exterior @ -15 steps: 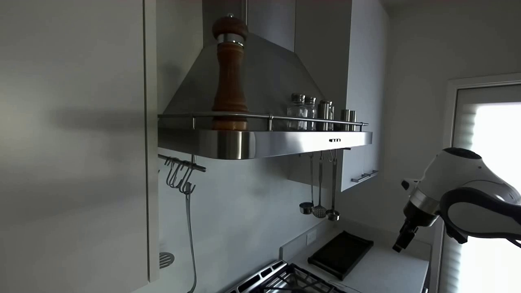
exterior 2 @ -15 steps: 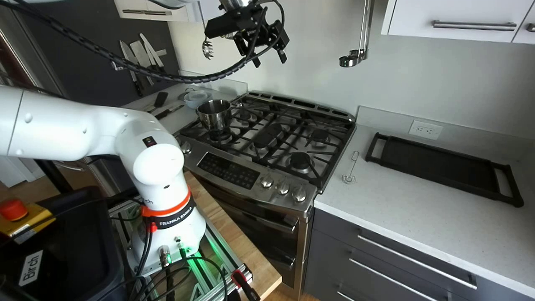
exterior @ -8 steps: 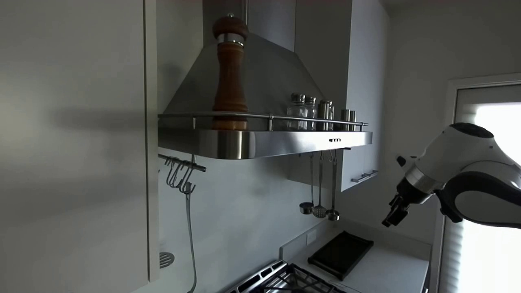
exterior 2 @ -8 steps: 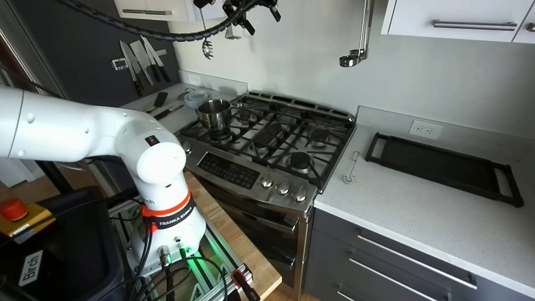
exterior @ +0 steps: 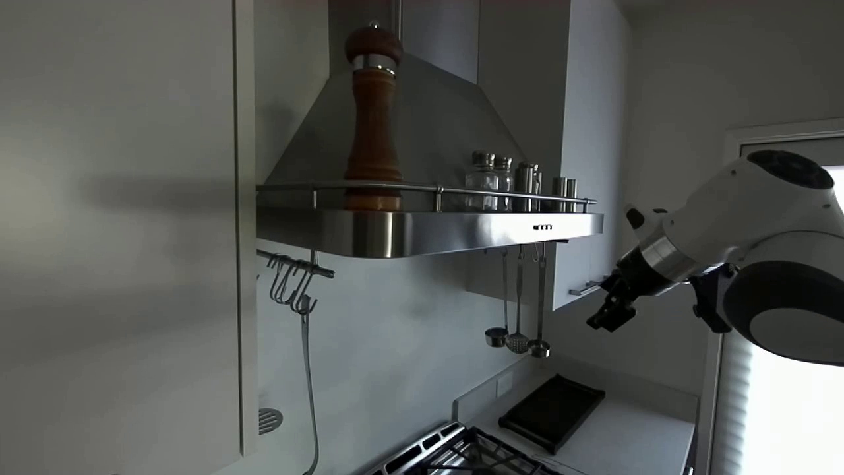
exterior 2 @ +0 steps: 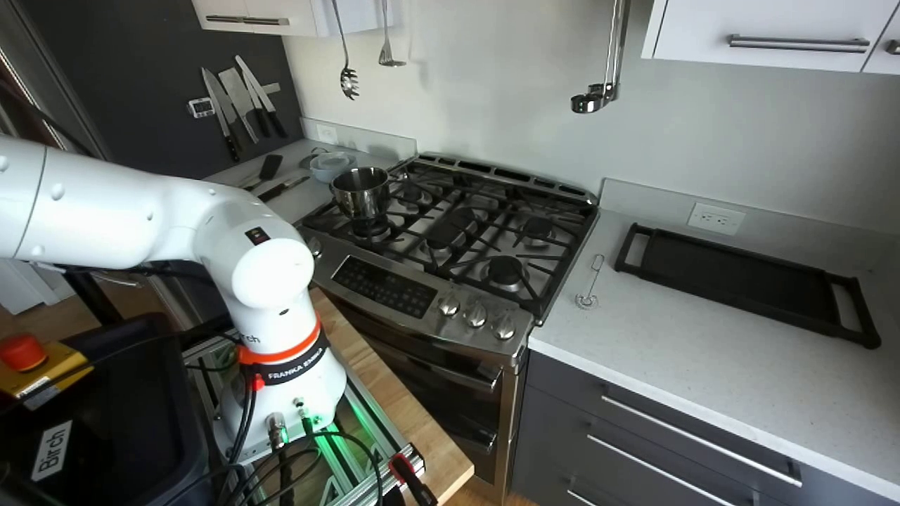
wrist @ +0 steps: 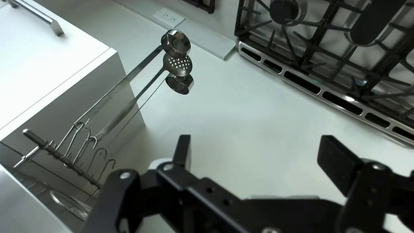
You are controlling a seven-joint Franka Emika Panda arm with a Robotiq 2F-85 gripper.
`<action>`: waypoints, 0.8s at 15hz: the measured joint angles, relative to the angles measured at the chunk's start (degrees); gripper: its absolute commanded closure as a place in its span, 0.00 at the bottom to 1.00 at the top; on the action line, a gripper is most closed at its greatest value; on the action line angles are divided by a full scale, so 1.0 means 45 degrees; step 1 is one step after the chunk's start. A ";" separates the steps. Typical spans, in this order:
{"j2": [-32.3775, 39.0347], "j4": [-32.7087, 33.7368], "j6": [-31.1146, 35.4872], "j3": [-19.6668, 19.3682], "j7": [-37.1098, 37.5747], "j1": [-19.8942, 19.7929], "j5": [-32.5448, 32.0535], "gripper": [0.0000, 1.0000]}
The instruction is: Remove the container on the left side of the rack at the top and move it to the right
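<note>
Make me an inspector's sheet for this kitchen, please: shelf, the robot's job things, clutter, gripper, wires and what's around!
Surface: metal shelf over the stove.
Job's things: wooden pepper mill upright near the left end, maybe the container to move; jars farther right.
Clutter: pot on the stove; whisk and black tray on the counter.
Gripper: open, nothing seen in it.
Cables: black wires beside the robot's base.
Surroundings: knives on a dark wall; ladles hanging by a cupboard.
</note>
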 measured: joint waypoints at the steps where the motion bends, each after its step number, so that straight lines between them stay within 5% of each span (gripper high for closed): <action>1: 0.0023 0.0053 0.0002 0.0029 0.0002 0.0006 -0.0016 0.00; 12: 0.0135 0.1415 -0.0400 0.0322 0.0003 0.0300 -0.0157 0.00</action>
